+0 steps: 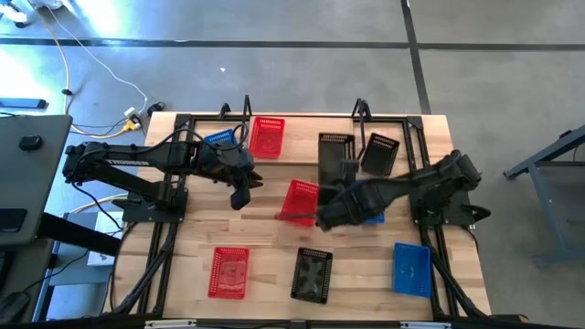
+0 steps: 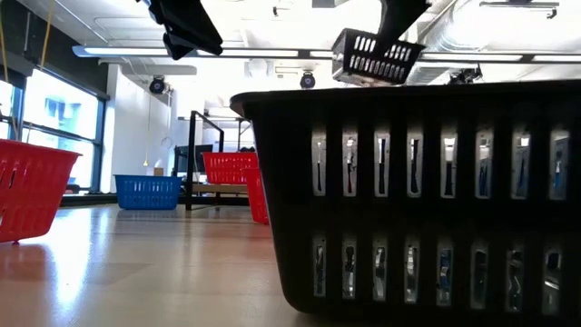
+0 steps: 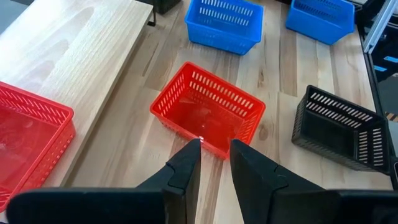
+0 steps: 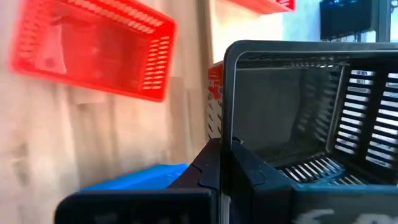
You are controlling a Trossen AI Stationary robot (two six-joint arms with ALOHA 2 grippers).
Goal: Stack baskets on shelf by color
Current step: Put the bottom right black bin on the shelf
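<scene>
Right claw [image 4: 222, 163] pinched shut on the near rim of a black basket [image 4: 311, 106] filling one side of the frame, a red basket [image 4: 93, 56] blurred beyond it over the pale wooden desk [image 4: 124, 130], a blue basket [image 4: 140, 177] edge just beside the dark fingers.

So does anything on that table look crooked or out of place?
Yes: a red basket mid-table looks turned rather than straight, and a black basket on the shelf lies askew. The right gripper holds another black basket aloft.
</scene>
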